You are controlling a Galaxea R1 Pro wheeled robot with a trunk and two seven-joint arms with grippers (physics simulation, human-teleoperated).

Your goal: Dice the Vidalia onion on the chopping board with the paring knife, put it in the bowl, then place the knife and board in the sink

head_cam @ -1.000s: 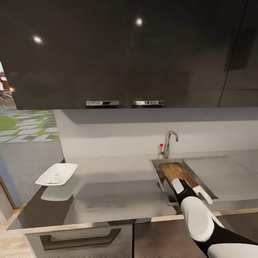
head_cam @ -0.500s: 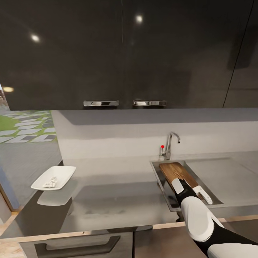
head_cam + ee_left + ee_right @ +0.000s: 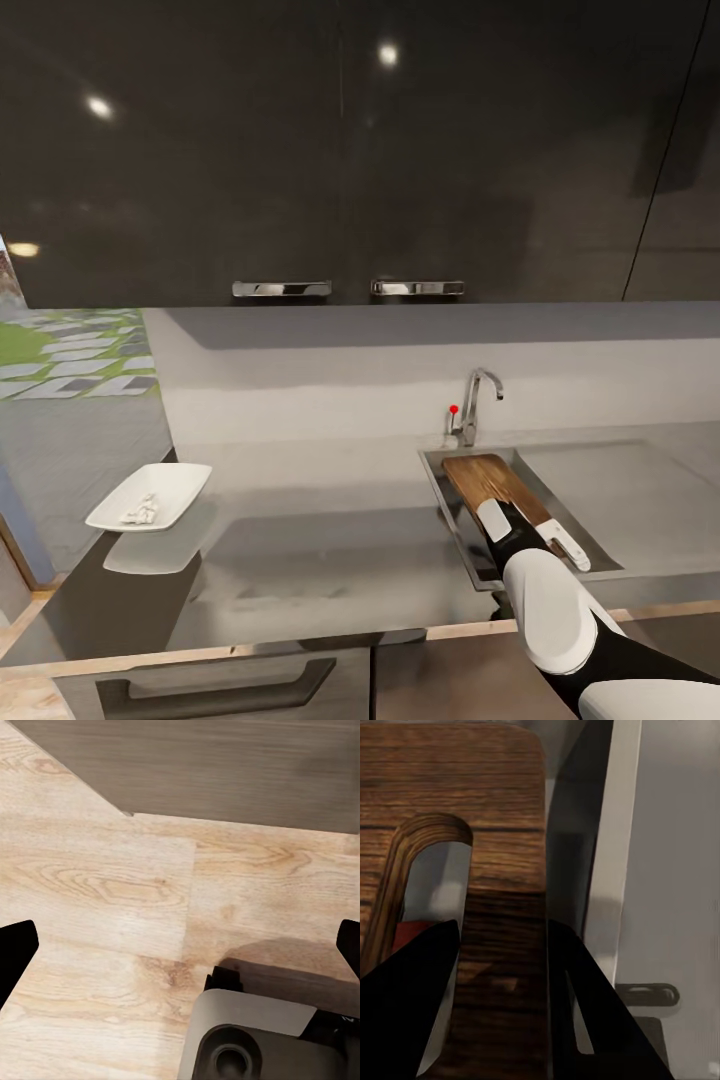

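We see a home kitchen: a glossy dark-grey counter over grey cabinet fronts, a steel sink with a chrome tap beyond the right end effector, dark wall cupboards above.

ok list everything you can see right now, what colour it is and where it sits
chopping board: one, dark-brown wood, tilted in the sink, held by its slot edge
sink: one, grey steel, right of the countertop
tap: one, chrome, red-tipped lever, behind the sink
bowl: one, white, countertop's left end, small white pieces inside
countertop: one, glossy dark grey
wall cabinets: dark, two chrome handles, above
right gripper: black fingers clamping the board
left gripper: open over wood floor
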